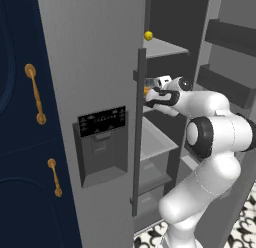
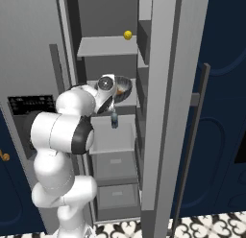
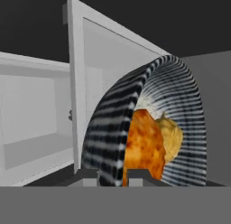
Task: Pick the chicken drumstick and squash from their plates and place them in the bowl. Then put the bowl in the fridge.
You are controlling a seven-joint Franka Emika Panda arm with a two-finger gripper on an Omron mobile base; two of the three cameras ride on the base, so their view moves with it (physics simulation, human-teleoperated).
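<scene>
My gripper (image 3: pixel 112 175) is shut on the rim of the dark speckled bowl (image 3: pixel 108 128), which tilts steeply in the hand view. Inside the bowl lie the orange-brown chicken drumstick (image 3: pixel 142 146) and, right against it, the lumpy yellow squash (image 3: pixel 172 137). In the right base view the arm reaches into the open fridge (image 2: pixel 108 46) and holds the bowl (image 2: pixel 125 86) at the middle shelf level, the gripper (image 2: pixel 116 91) at its near rim. The plates are out of view.
A small yellow ball (image 2: pixel 128 35) sits on the upper fridge shelf (image 1: pixel 167 48). The closed left fridge door (image 1: pixel 95 67) with its dispenser panel (image 1: pixel 102 122) and long bar handle (image 1: pixel 139 132) stands close left of the arm. The open right door (image 2: pixel 163 88) flanks the other side. Navy cabinets (image 1: pixel 20 142) stand left.
</scene>
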